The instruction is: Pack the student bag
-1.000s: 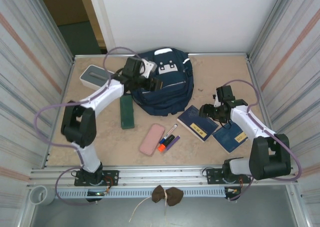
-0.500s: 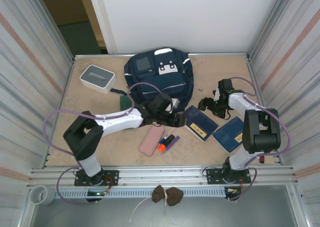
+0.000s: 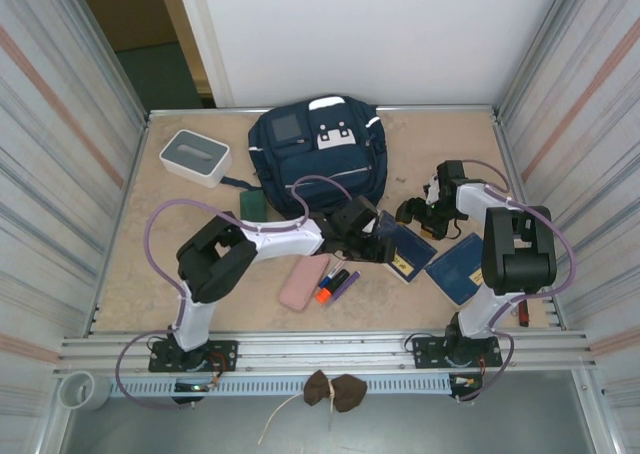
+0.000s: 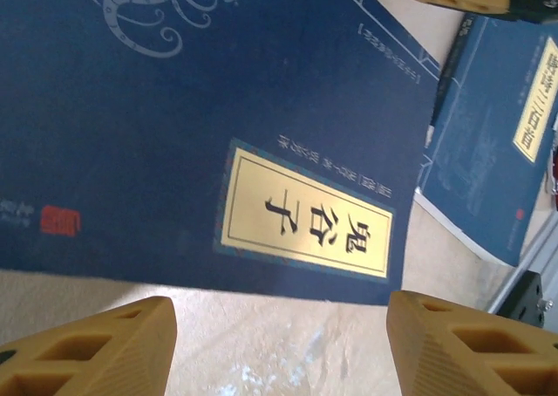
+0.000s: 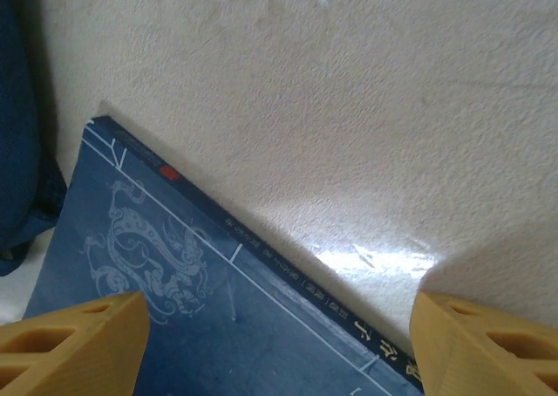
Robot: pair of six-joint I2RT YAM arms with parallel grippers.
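The student bag [image 3: 320, 154] is a navy backpack lying at the back middle of the table; its dark edge [image 5: 22, 152] shows at the left of the right wrist view. A blue book with a yellow label [image 3: 402, 252] lies in front of it. My left gripper [image 3: 375, 246] hovers open at that book's near-left edge, its fingertips [image 4: 96, 344] over bare table just short of the label [image 4: 305, 221]. My right gripper [image 3: 415, 212] stands open at the same book's far edge [image 5: 218, 309], with nothing between its fingers [image 5: 488, 344].
A second blue book [image 3: 460, 266] lies to the right, also visible in the left wrist view [image 4: 497, 152]. A pink case [image 3: 303, 279] and markers [image 3: 335, 282] sit in front of the bag. A green box [image 3: 252, 206] and a white-and-grey box [image 3: 195, 157] are on the left.
My left arm has swung from the bag's top down and right to the labelled book. My right gripper is still at the book's far edge.
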